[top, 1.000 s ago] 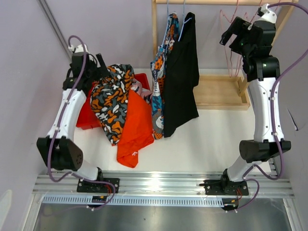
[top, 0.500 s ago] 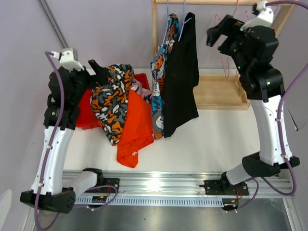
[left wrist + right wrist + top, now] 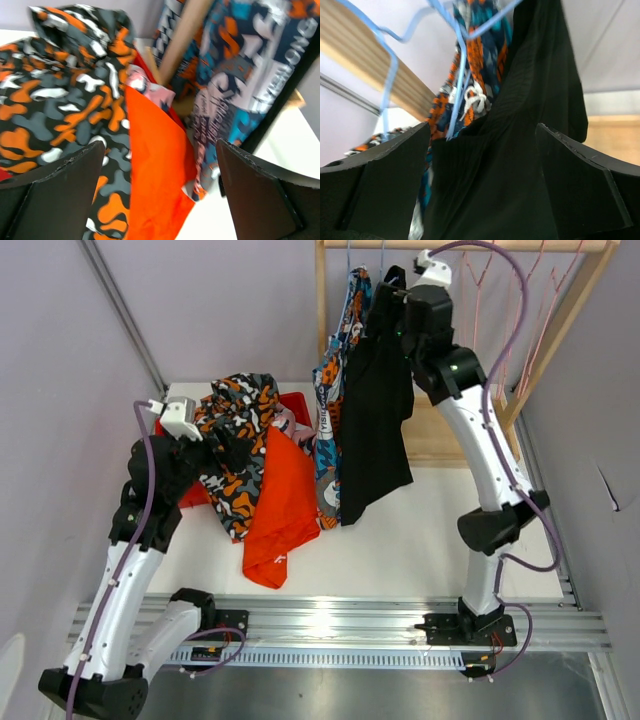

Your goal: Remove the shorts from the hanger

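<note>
Black shorts (image 3: 378, 410) hang, it seems, from a blue wire hanger (image 3: 460, 65) on the wooden rail (image 3: 460, 245), touching the blue printed shorts (image 3: 332, 430) that hang just to their left. Three more pairs are already off: the blotched orange-black-white shorts (image 3: 235, 440), the plain orange shorts (image 3: 280, 510) and a pink pair (image 3: 150, 90) lie heaped over a red bin (image 3: 185, 480) at the left of the bench (image 3: 430, 530).

The right claw (image 3: 482, 127) is up at the top of the black pair, its jaws spread with the dark fabric between them and nothing pinched yet. The left claw (image 3: 160, 145), also spread wide and empty, hovers beside the heap.

To do this step well, I judge the right claw should close on the black waistband only, clear of the hanger wire and of the white drawstring (image 3: 475, 105) of the printed pair behind. It should then draw the fabric down and sideways off the hanger arm rather than straight out, so the hanger does not jump from the rail.
</note>
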Controlling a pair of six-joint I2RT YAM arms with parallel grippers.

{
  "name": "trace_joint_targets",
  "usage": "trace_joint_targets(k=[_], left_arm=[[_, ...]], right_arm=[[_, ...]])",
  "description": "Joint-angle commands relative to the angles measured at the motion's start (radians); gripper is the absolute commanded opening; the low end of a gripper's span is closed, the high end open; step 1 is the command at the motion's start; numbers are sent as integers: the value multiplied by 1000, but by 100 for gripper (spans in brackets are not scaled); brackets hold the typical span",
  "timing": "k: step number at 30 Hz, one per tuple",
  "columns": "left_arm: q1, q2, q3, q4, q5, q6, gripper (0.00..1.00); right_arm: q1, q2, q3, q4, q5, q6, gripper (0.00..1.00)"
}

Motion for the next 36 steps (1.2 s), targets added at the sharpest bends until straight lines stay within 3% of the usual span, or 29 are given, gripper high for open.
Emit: trace_joint_targets(k=[1, 17, 22, 26, 36], left_arm=[[-26, -49, -41, 68, 39, 4, 99], [-26, -86, -138, 72, 36, 55, 99], [-26, -86, -147, 77, 43, 52, 99], [-26, -88, -150, 75, 48, 52, 99], [-26, -97, -155, 65, 42, 56, 99]], right_arm=[[17, 29, 80, 51, 49, -19, 92], [52, 45, 43, 171, 142, -31, 88], [51, 74, 67, 197, 151, -46, 81], [51, 120, 111, 195, 158, -46, 59], [34, 151, 98, 202, 152, -13, 56]])
